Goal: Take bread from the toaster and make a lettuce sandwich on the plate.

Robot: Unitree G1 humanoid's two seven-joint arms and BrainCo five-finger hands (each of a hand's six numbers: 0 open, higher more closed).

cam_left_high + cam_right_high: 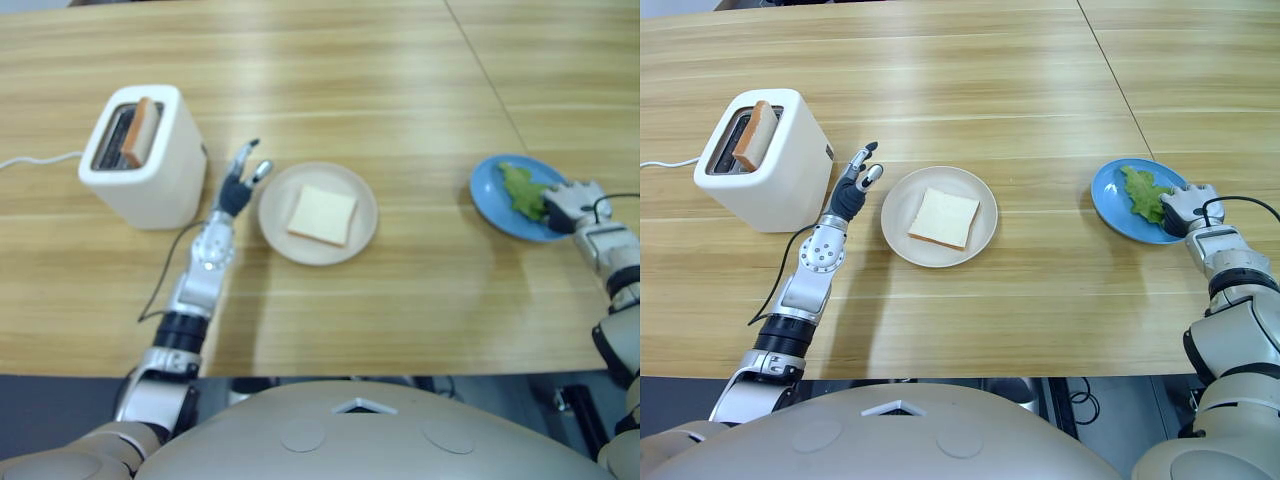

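A white toaster [780, 180] stands at the left with one browned bread slice [755, 133] sticking up from its slot. To its right lies a beige plate [896, 208] holding a pale bread slice [943, 218]. My left hand [852, 185] hovers between toaster and plate, open, fingers pointing away from me. At the right a blue plate [1108, 195] carries a lettuce leaf [1143, 193]. My right hand [1185, 208] rests at that plate's near right rim, fingers curled onto the leaf's edge. The leaf still lies on the plate.
The toaster's white cord [660, 162] trails off the left edge of the wooden table [1040, 290]. A seam [1120, 95] between tabletops runs diagonally at the upper right. Bare wood lies between the two plates and along the near edge.
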